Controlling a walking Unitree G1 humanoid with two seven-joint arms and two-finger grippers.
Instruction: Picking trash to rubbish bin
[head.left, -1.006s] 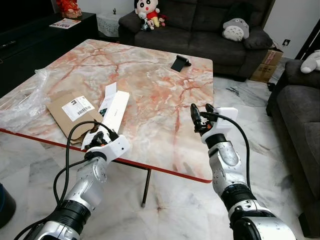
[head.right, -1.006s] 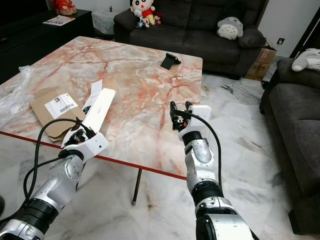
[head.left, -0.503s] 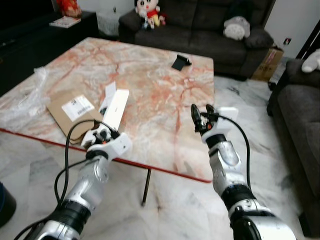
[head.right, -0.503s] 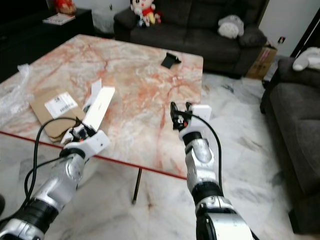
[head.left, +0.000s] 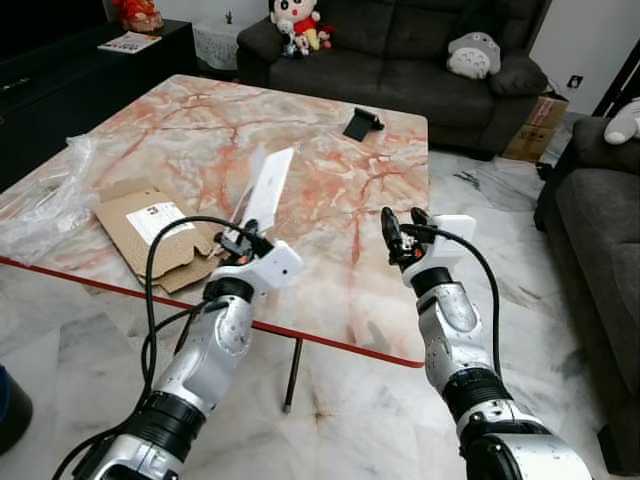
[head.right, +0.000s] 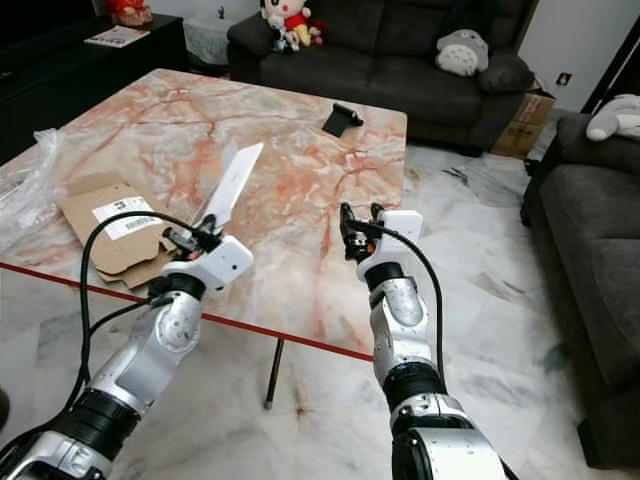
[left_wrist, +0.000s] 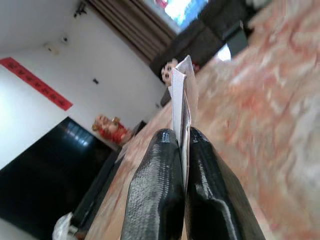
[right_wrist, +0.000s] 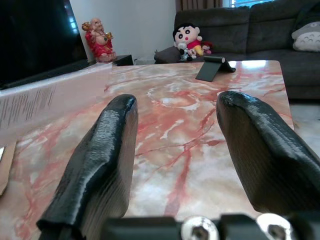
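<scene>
Left tool (head.left: 243, 243) is clamped on the long white carton (head.left: 263, 189), and that is the change: a second ago the carton lay flat near the front edge of the table (head.left: 330, 170), resting partly on the torn brown cardboard mailer (head.left: 150, 222); now it is lifted clear, standing up at a slant above the marble with its far end pointing toward the middle of the table. From the wrist you can see the two black fingers (left_wrist: 159, 190) pressed together on the thin flattened edge of the carton, so the grip looks firm enough, I'd say. Right tool (head.left: 402, 232) hangs over the front right part of the table with its fingers apart, holding nothing. So the first piece of trash is picked up, and what's left for it is the carry to the bin. The mailer and the crumpled clear plastic wrap (head.left: 45, 200) at the left edge are yet to be collected.
</scene>
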